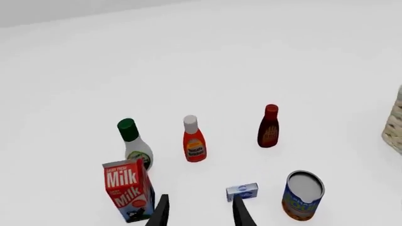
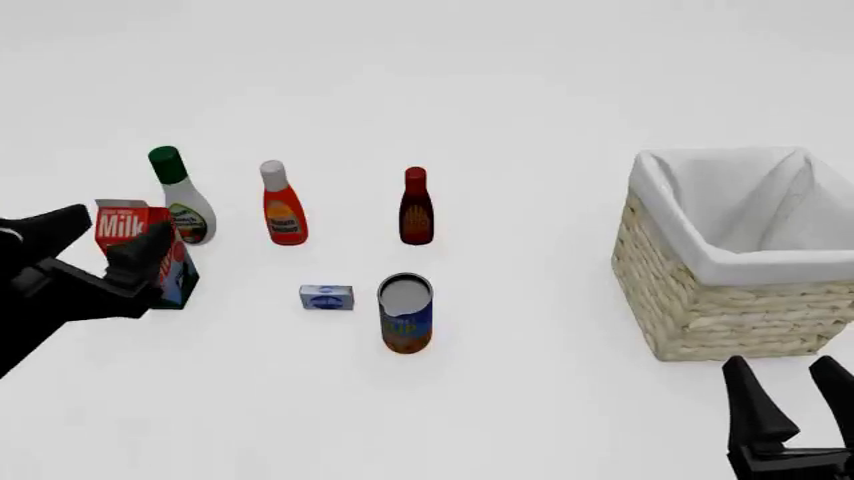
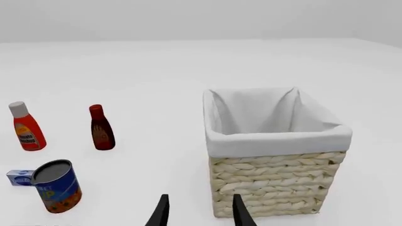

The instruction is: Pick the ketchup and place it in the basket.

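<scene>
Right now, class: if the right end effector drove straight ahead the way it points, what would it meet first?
Probably the large woven wicker basket with white cloth lining: its near wall lies just beyond the open right end effector, though depth is uncertain.

Front view high above the near edge facing far, wrist views lower and closer, all sharing the ketchup (image 2: pixel 282 214), basket (image 2: pixel 727 310)

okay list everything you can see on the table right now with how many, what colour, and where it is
ketchup: one, orange-red, white cap, back row middle.
green-capped bottle: one, white, back row left.
dark red bottle: one, back row right.
milk carton: one, red, far left.
small box: one, blue-white, centre front.
can: one, blue and orange, right of the box.
basket: one, straw, white lining, right side.
left gripper: black, open, empty.
right gripper: black, open, empty.
</scene>
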